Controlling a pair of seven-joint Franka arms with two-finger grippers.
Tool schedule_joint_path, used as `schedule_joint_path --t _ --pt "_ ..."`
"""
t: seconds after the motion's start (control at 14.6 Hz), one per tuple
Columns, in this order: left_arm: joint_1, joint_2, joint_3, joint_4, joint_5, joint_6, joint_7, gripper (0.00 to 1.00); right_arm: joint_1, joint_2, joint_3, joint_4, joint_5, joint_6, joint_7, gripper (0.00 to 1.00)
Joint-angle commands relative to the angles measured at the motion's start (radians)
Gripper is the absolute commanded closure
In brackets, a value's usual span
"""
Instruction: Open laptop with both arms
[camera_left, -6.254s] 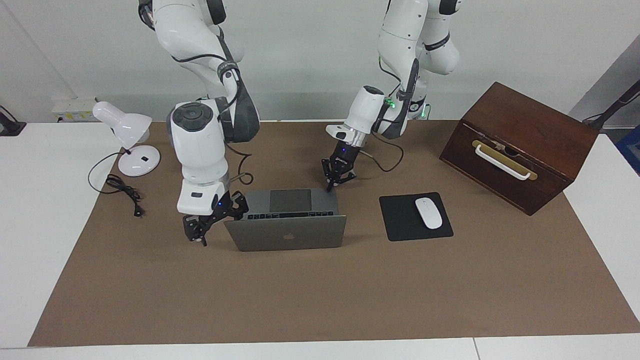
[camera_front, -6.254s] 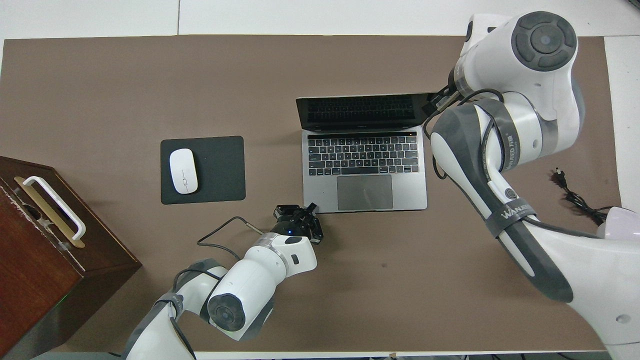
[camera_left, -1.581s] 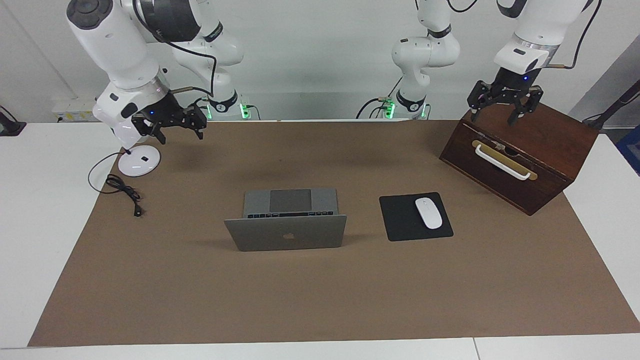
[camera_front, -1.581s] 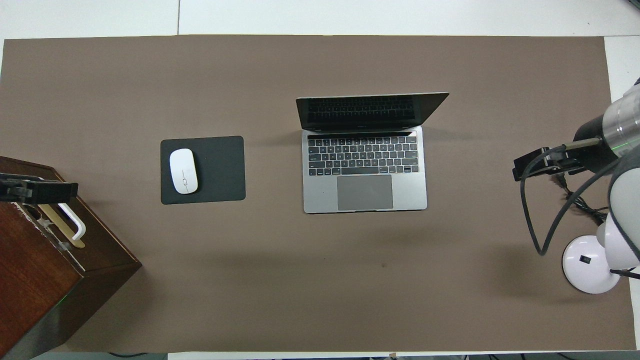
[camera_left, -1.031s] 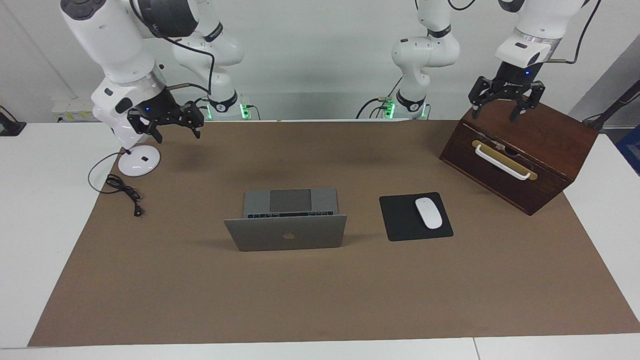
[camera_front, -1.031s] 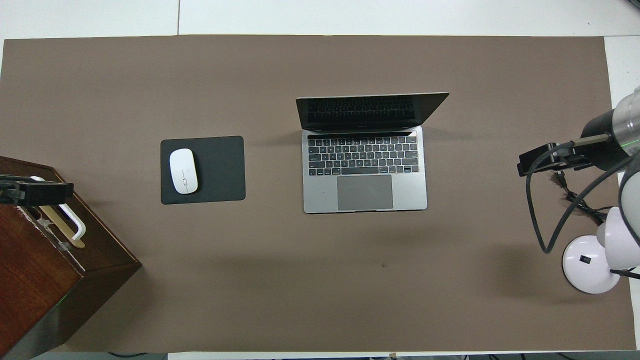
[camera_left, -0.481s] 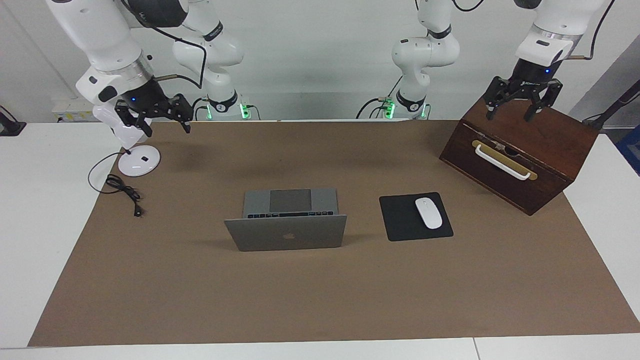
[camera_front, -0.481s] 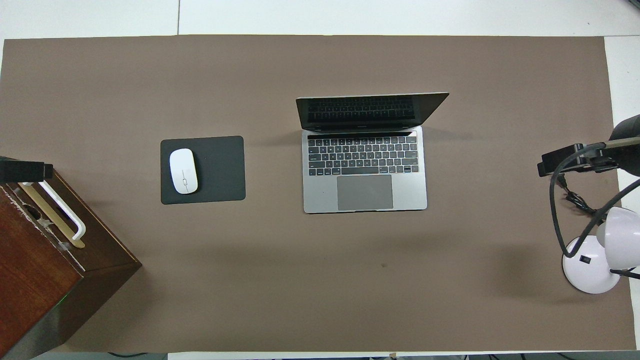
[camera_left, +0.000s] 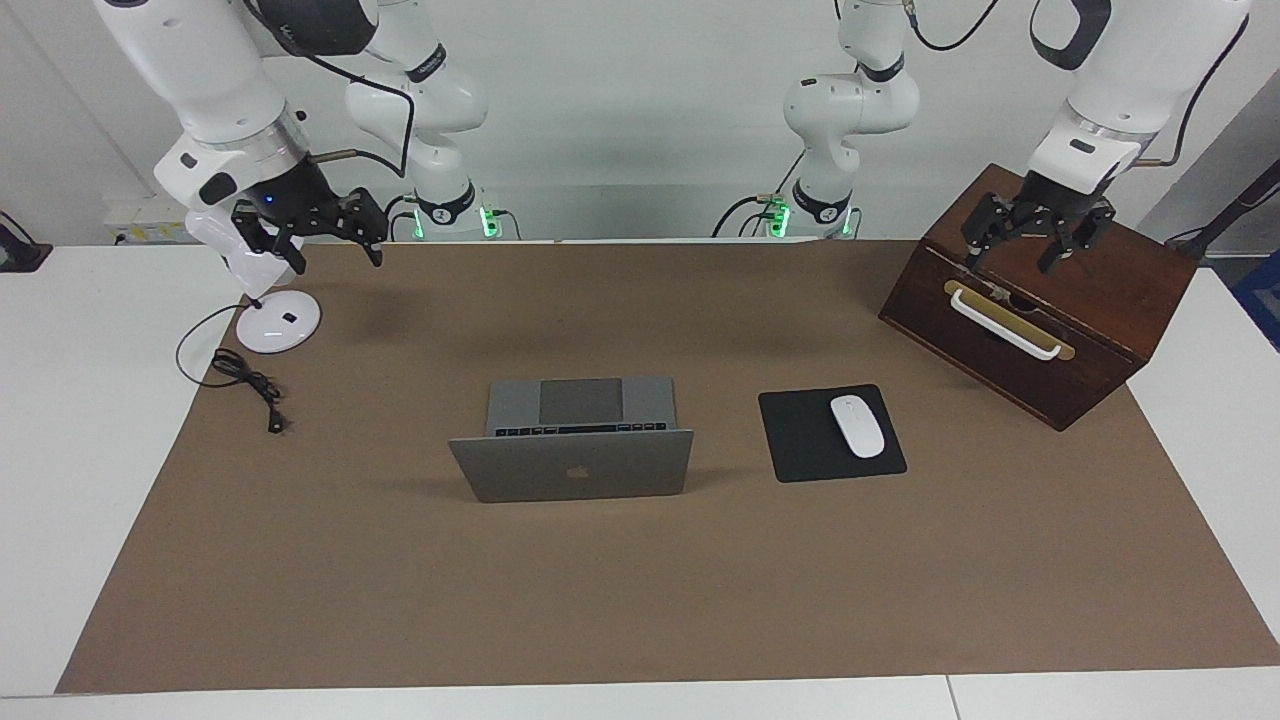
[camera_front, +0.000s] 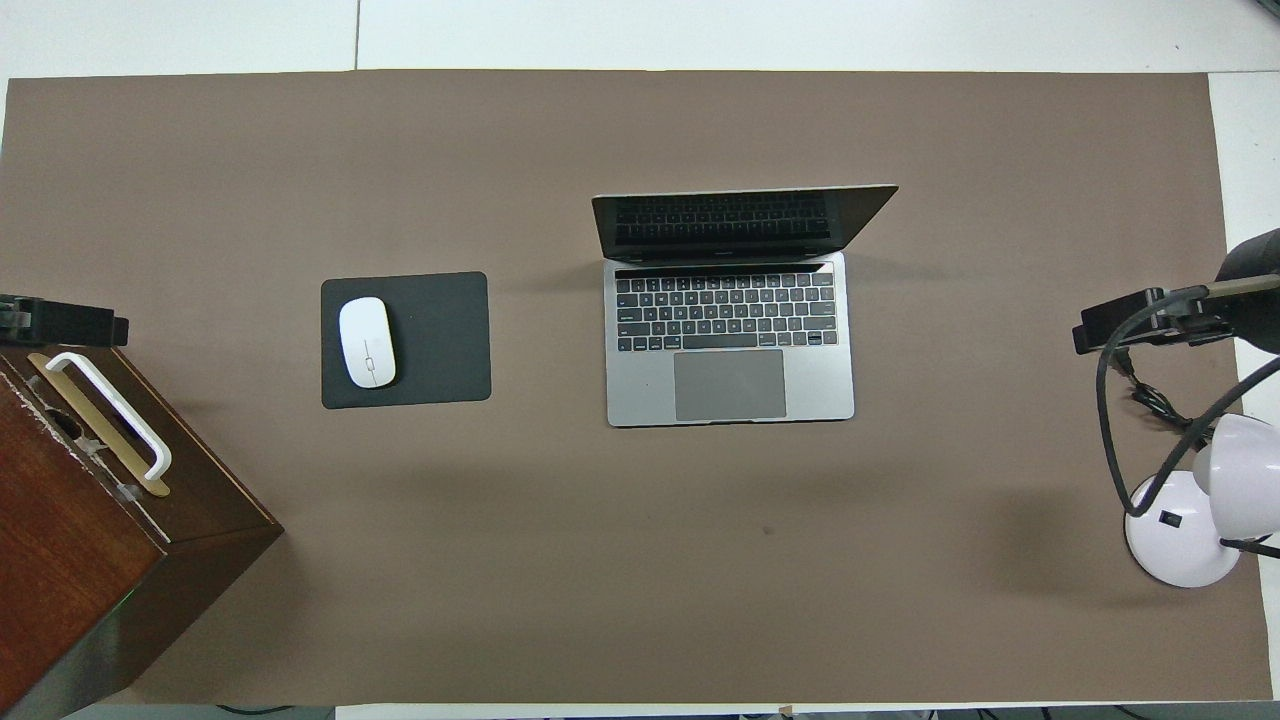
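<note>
Silver-grey laptop (camera_left: 572, 450) standing open mid-mat, lid up, logo toward the facing camera; both arms now withdrawn from it since seconds ago, task judged complete; right gripper (camera_left: 312, 232) raised over the white desk lamp (camera_left: 268, 310), fingers spread, empty; left gripper (camera_left: 1035, 235) raised over the wooden box (camera_left: 1040, 290), fingers spread, empty. From overhead, laptop (camera_front: 730, 330) unmoved, keyboard and trackpad exposed; black mouse pad (camera_front: 405, 340) with white mouse (camera_front: 366, 342) beside it toward the left arm's end; lamp cable (camera_front: 1150, 400) toward the right arm's end; nothing crowding the laptop.
</note>
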Motion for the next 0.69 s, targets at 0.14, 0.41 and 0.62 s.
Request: schedule_joint_path --t 0.14,0.41,0.62 --pt "-0.042 0.038 0.029 0.097 0.012 -0.064 -0.09 0.0 0.0 -0.022 0.005 -0.025 0.006 0.013 0.012 0.0" --pt "-0.042 0.027 0.047 0.078 0.014 -0.064 -0.084 0.0 0.0 -0.022 0.008 -0.024 0.006 0.015 0.014 0.0" --pt "-0.042 0.027 0.047 0.078 0.014 -0.061 -0.084 0.0 0.0 -0.02 0.008 -0.024 0.007 0.015 0.014 0.0"
